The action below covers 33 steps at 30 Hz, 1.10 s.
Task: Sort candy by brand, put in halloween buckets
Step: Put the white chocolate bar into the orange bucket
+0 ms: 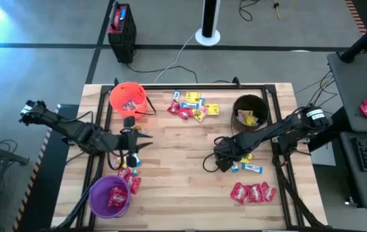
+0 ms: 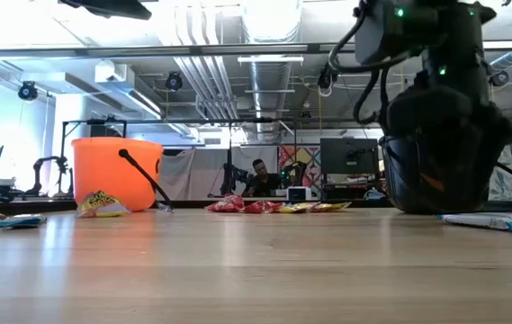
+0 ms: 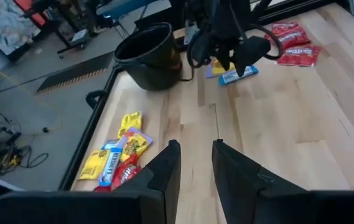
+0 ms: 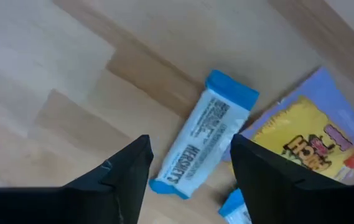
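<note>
Three buckets stand on the wooden table: orange point(image 1: 128, 98) at the far left, black point(image 1: 249, 111) at the far right, purple point(image 1: 109, 196) at the near left with red packets inside. Mixed candy point(image 1: 193, 106) lies between the two far buckets. My right gripper point(image 4: 192, 177) points down, open, its fingers on either side above a blue-and-white candy point(image 4: 201, 143) that lies flat beside a yellow packet point(image 4: 307, 137). My left gripper point(image 3: 195, 168) hovers open with nothing in it between the orange and purple buckets, facing the black bucket point(image 3: 149, 56).
Several red packets point(image 1: 253, 192) lie near the table's near right edge. More red and mixed candy point(image 1: 129, 175) lies by the purple bucket under my left arm. A black metal frame point(image 1: 270, 96) runs along the table's edges. The table's middle is bare wood.
</note>
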{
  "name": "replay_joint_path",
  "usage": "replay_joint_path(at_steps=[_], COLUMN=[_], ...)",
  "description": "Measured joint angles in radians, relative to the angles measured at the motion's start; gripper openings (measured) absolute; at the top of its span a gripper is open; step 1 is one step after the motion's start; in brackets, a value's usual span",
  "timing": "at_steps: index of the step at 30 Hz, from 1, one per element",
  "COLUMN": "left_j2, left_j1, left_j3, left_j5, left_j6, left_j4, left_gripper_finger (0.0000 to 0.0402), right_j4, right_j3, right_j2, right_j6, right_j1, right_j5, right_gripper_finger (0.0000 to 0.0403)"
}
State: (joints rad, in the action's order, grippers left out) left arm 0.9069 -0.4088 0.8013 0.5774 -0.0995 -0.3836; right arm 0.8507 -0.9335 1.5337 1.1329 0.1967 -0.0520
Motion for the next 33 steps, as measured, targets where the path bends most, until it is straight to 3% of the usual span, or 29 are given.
replay_joint_path(at_steps=[6, 15, 33], left_j2=[0.003, 0.008, 0.008], left_j1=[0.001, 0.003, 0.004], left_j3=[-0.006, -0.013, -0.013], left_j5=[0.000, 0.016, 0.016], left_j6=[-0.015, -0.016, -0.016], left_j4=[0.007, 0.017, 0.024], left_gripper_finger=[0.0077, 0.0077, 0.0077], right_j4=[-0.023, -0.110, -0.131], right_j3=[0.040, 0.081, 0.081], right_j2=[0.007, 0.007, -0.001], right_j6=[0.028, 0.029, -0.049], right_j1=[-0.004, -0.004, -0.004], right_j5=[0.001, 0.001, 0.024], right_gripper_finger=[0.0226, 0.0204, 0.0036])
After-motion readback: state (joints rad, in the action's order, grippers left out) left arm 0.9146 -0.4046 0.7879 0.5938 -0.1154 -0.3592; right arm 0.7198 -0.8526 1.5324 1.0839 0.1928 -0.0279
